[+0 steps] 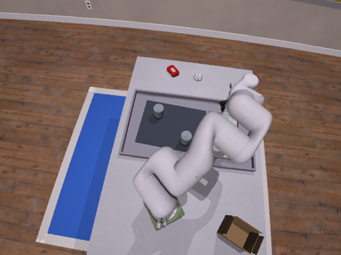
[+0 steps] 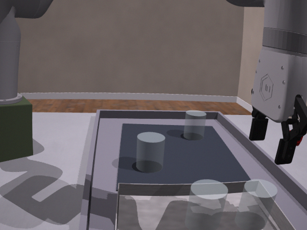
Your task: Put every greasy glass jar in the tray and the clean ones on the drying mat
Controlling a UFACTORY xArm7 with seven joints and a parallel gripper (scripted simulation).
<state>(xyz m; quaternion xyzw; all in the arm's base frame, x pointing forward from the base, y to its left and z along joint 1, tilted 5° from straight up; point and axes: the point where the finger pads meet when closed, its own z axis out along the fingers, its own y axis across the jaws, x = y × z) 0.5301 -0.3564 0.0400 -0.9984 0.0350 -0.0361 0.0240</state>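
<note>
A beige wall and a wood-plank floor frame a pale grey bench [image 1: 121, 228], on which sits a shallow grey rimmed basin [image 2: 95, 138] holding a dark slate drying mat [image 2: 183, 160] and, at the near end in the exterior view, a clear-walled glass tray [image 2: 153, 189].

Two translucent glass jars stand upright on the mat: the nearer jar [image 2: 150, 151] towards the left of it, and the farther jar [image 2: 195, 124] close to the mat's far edge. They are well apart from each other. Two more translucent jars already stand inside the tray, the left tray jar [image 2: 207, 200] and the right tray jar [image 2: 257, 200], close together.

The white arm's black-fingered hand [image 2: 272, 141] hangs outside the basin's right rim, raised above the bench, fingers pointing down. Its jaws are spread fully and nothing is between them.

From the hand, both mat jars lie to the left, across the rim and lower down; the nearer jar looks the closer of the two, though further left, while the farther jar lies well beyond the hand. Each jar's long axis is vertical, so I judge a top-down approach with fingers straddling the wall would suit. The hand would have to clear the basin rim first.

Nothing visible tells greasy from clean.
</note>
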